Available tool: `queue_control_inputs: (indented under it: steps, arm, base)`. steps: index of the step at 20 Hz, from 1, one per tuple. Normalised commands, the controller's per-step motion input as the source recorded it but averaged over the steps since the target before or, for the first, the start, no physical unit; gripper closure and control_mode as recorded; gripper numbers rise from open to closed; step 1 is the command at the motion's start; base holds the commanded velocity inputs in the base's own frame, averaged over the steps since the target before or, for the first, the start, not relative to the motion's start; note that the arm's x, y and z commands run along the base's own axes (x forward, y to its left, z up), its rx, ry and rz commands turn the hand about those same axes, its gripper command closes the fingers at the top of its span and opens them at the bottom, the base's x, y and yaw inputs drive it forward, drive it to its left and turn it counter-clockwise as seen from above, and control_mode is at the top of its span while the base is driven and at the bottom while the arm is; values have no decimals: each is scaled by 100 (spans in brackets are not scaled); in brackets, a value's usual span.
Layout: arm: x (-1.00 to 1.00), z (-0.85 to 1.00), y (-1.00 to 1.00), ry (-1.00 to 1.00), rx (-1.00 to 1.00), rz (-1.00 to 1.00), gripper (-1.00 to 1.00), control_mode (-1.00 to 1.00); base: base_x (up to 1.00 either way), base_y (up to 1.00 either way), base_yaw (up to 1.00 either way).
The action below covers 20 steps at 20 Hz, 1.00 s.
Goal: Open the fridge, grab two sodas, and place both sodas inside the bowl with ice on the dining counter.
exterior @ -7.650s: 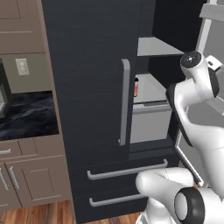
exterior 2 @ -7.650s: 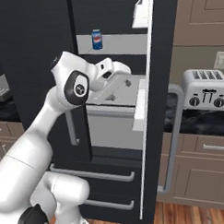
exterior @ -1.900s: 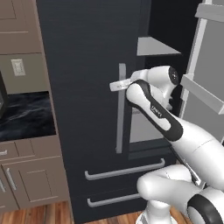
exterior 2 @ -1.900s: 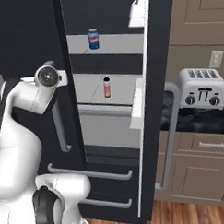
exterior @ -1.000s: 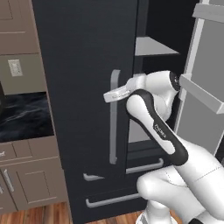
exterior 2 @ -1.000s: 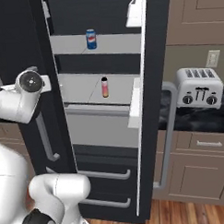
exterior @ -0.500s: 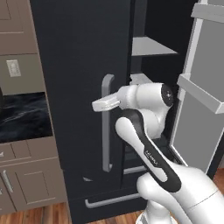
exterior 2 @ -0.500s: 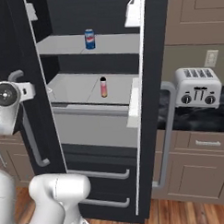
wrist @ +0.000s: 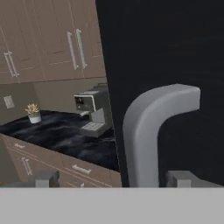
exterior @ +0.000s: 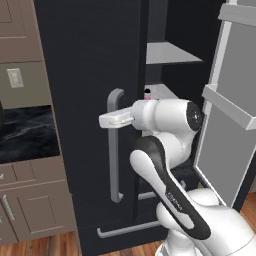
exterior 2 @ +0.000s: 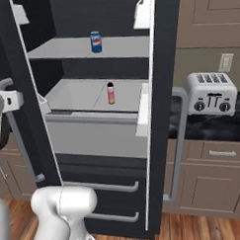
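Note:
The black fridge point(exterior 2: 164, 115) stands with both doors swung wide. On its upper shelf sits the blue soda can point(exterior 2: 95, 42), and the pink-label soda bottle point(exterior 2: 111, 93) stands on the shelf below. My gripper point(exterior: 115, 120) is at the top of the left door's long grey handle point(exterior: 114, 155). In the hand view the gripper point(wrist: 113, 178) is open, its fingertips point(wrist: 43, 178) set wide to either side of the handle's curved top point(wrist: 148, 127) without pressing on it. From the right base view the gripper point(exterior 2: 11, 101) sits at the far left by that door's edge.
The right door point(exterior: 235, 105) with its bins juts out on my right. A toaster point(exterior 2: 211, 93) stands on the wall counter right of the fridge. A coffee machine point(wrist: 94, 109) and a small plant point(wrist: 33, 113) sit on the black counter to the left. Two drawers point(exterior 2: 102, 187) lie below.
The left door has swung further open with my hand on its handle. The jaws, shut on the handle a second ago, have spread wide and let go of it.

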Motion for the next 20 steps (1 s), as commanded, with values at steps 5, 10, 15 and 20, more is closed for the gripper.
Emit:
queue_control_inputs:
  steps: [5,10,15,20]
  arm:
    - [-70,82,-1,6,9,-6,-100,-100]
    - [-86,68,-28,9,12,-12,-100,-100]
    - [-52,32,-72,22,18,-13,-100,-100]
    - [-6,1,-86,26,18,-12,-100,-100]
  base:
    - [0,0,0]
    - [0,0,0]
    - [0,0,0]
    - [0,0,0]
